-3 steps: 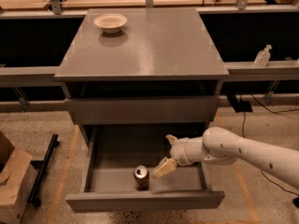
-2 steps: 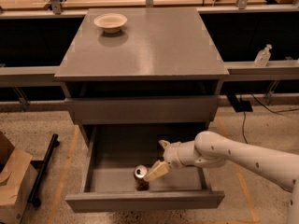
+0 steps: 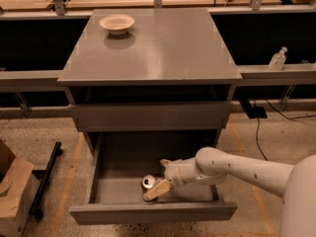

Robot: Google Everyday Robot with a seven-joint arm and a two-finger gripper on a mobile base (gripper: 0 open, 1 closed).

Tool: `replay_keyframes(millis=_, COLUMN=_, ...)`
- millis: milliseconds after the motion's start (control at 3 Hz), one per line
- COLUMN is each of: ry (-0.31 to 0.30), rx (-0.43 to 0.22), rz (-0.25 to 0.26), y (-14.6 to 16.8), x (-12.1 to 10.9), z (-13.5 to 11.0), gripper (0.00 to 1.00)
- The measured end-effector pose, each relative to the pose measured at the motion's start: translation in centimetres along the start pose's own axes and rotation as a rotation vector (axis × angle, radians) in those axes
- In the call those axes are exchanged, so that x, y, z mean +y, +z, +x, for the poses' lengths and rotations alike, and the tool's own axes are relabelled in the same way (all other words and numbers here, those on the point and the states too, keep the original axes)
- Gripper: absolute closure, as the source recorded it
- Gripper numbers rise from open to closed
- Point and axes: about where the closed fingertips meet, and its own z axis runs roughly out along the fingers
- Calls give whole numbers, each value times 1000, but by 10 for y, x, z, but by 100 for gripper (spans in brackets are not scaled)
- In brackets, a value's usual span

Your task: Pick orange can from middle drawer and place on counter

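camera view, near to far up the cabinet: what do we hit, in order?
middle drawer front panel → orange can inside the drawer, gripper close at its right → closed upper drawer front → counter → cream bowl at the counter's far left

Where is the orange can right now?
In the camera view, the can sits in the open drawer, near its front wall and about mid-width, with the gripper close beside it.

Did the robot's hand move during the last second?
Yes. The gripper slid left across the wide grey middle drawer, up to the small orange can.
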Motion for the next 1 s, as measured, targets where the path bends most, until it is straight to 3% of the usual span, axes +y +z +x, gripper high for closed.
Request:
replay_keyframes(millis=333, ry=33, rx=-23, rz=-27, y=16, x=9, z=2, gripper=0)
replay_keyframes(millis=667, ry=27, rx=-49, rz=-62, y=31, x=17, z=-7, gripper=16)
replay_keyframes(millis=1000, ry=33, rx=-68, rz=-75, y=36, x=18, z=-11, gripper=39)
